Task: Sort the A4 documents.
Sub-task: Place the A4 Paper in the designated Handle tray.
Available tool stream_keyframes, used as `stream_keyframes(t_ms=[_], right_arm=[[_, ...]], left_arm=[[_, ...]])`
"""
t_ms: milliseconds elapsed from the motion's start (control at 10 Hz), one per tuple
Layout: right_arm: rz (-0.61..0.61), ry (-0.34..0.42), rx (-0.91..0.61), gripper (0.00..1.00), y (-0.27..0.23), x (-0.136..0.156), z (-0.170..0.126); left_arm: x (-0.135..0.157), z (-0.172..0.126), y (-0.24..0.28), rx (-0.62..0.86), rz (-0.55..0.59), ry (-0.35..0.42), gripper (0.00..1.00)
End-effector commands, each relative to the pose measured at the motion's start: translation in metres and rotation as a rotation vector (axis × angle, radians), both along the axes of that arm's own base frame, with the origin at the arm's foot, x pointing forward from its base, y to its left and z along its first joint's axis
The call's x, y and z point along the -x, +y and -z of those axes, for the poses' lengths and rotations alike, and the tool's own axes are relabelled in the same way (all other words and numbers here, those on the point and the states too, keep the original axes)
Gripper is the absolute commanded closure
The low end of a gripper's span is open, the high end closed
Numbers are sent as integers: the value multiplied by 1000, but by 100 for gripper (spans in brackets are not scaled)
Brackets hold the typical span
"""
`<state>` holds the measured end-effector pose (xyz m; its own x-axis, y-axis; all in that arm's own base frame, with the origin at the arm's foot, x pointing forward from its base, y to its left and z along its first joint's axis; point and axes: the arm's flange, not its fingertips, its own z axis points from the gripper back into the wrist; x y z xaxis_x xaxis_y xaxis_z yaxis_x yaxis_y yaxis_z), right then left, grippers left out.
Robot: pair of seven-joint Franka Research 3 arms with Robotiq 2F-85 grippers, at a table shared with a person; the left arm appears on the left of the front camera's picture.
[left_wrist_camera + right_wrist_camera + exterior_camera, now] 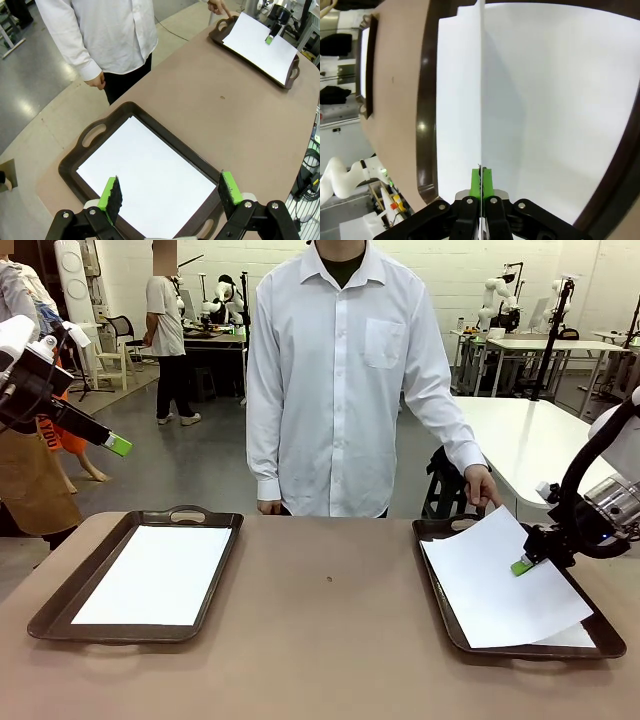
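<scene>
One white A4 sheet (155, 575) lies flat in the left dark brown tray (60, 605). Over the right tray (540, 651), my right gripper (522, 565) is shut on the right edge of another A4 sheet (495, 585), which is lifted and tilted. In the right wrist view this held sheet (481, 75) shows edge-on between the pads of my right gripper (481, 175), and a further sheet (560, 100) lies flat beneath it. My left gripper (115, 445) hangs open, high above and left of the left tray. The left wrist view has my left gripper (171, 190) looking down on that tray's sheet (145, 180).
A person in a white shirt stands at the far side of the table, one hand (483, 488) resting at the right tray's far handle. Bare brown tabletop (330, 610) lies between the trays. Other tables and people are farther back.
</scene>
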<state>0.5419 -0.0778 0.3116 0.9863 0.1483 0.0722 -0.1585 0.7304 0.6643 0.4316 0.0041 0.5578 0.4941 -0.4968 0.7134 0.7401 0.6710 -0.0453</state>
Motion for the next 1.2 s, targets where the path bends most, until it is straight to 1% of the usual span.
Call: stream_keyframes(t_ms=[0, 200, 300, 400, 500, 600, 700, 800, 900, 1000, 1100], right_arm=[[43, 30, 60, 99, 2, 3, 4], [82, 16, 75, 99, -2, 4, 2], [103, 11, 73, 94, -4, 5, 2], [111, 11, 75, 85, -3, 7, 3], [113, 12, 78, 79, -3, 8, 4], [115, 3, 91, 69, -3, 10, 2], [109, -19, 124, 63, -4, 11, -2], [103, -48, 153, 52, -5, 11, -11], [97, -61, 201, 46, -6, 10, -16], [90, -74, 269, 36, -6, 9, -21], [74, -103, 345, 29, -3, 11, -30]], left_arm=[[0, 0, 1, -3, 6, -7, 0], [0, 0, 1, -3, 6, -7, 0], [0, 0, 1, -3, 6, -7, 0], [0, 0, 1, -3, 6, -7, 0], [0, 0, 1, -3, 6, -7, 0], [0, 0, 1, -3, 6, -7, 0], [0, 0, 1, -3, 6, -7, 0], [0, 0, 1, -3, 6, -7, 0], [0, 0, 1, -3, 6, -7, 0], [0, 0, 1, -3, 6, -7, 0], [0, 0, 1, -3, 6, -7, 0]])
